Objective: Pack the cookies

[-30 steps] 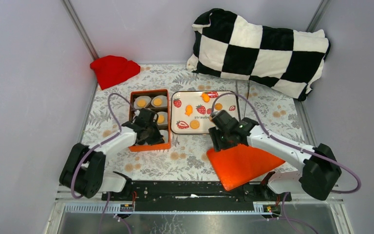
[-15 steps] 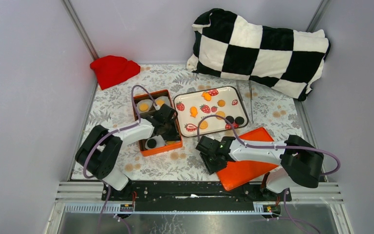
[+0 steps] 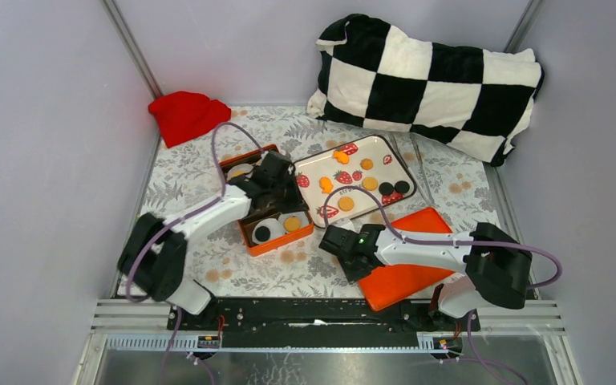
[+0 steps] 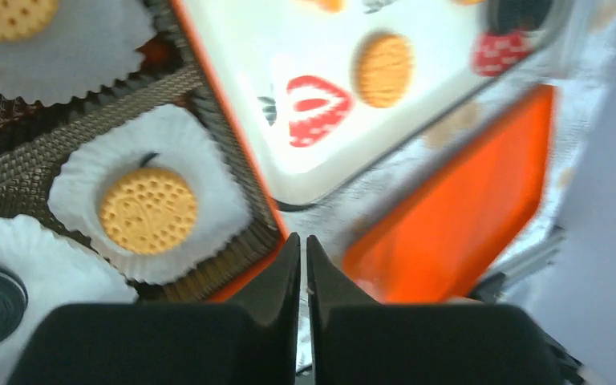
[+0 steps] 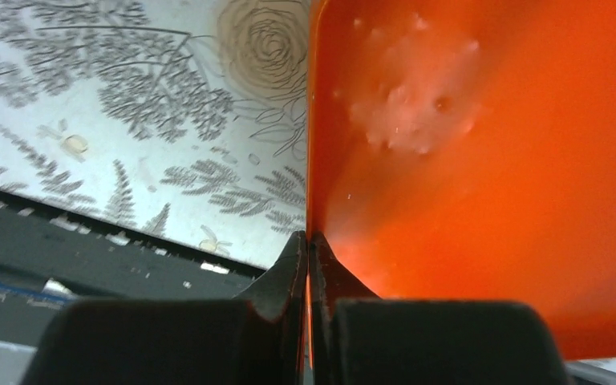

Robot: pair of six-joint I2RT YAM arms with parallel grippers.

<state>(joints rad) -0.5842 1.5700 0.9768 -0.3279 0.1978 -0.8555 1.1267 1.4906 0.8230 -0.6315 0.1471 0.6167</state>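
Wrist views: left gripper (image 4: 301, 239) was seen clenched empty, right gripper (image 5: 309, 235) clamped on the flat orange lid (image 5: 489, 160); small round yellow cookies (image 4: 147, 210) were judged light, brittle, best pinched edgewise.

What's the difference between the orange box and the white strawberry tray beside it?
The orange box is split into dark compartments lined with white paper cups; the strawberry tray is one flat, open white surface. In the box the cookies sit one per cup; on the tray they lie loose. Both hold orange-yellow and black cookies.
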